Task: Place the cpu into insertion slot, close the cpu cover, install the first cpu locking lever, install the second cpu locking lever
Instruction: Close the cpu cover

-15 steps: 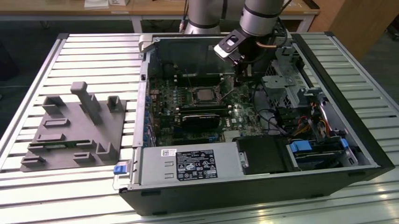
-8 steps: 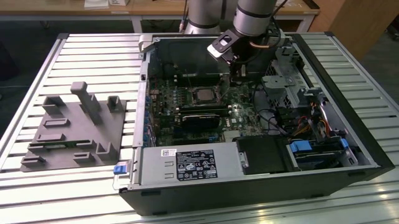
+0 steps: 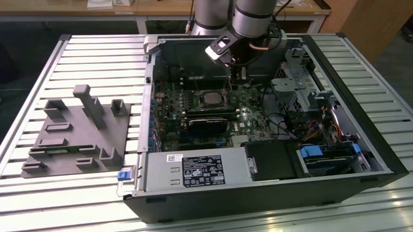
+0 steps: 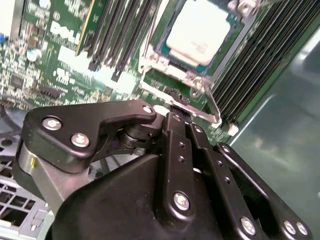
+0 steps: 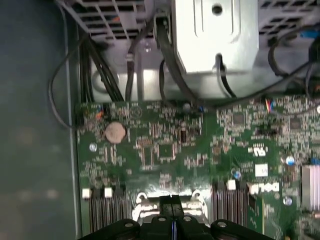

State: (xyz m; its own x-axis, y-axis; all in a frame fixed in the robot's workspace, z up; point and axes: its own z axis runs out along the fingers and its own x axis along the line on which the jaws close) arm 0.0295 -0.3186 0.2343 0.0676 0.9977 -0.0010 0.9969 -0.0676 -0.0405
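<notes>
Your gripper point(image 4: 175, 117) is clenched just beside the silver cpu cover point(image 4: 167, 67) that frames the seated cpu point(image 4: 199, 31), on its far side, toward the exterior view's right.

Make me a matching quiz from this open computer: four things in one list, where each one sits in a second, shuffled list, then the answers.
Things
1. cpu
2. grey fixture block
3. coin battery
4. tool

Places
A. On the slatted table, outside the computer case, at the exterior view's left
B. Poised over the green board, right beside the socket's edge
C. Seated in the insertion slot
D. Lying flat on the green board, near a bundle of black cables

Pairs: 1-C, 2-A, 3-D, 4-B
</notes>
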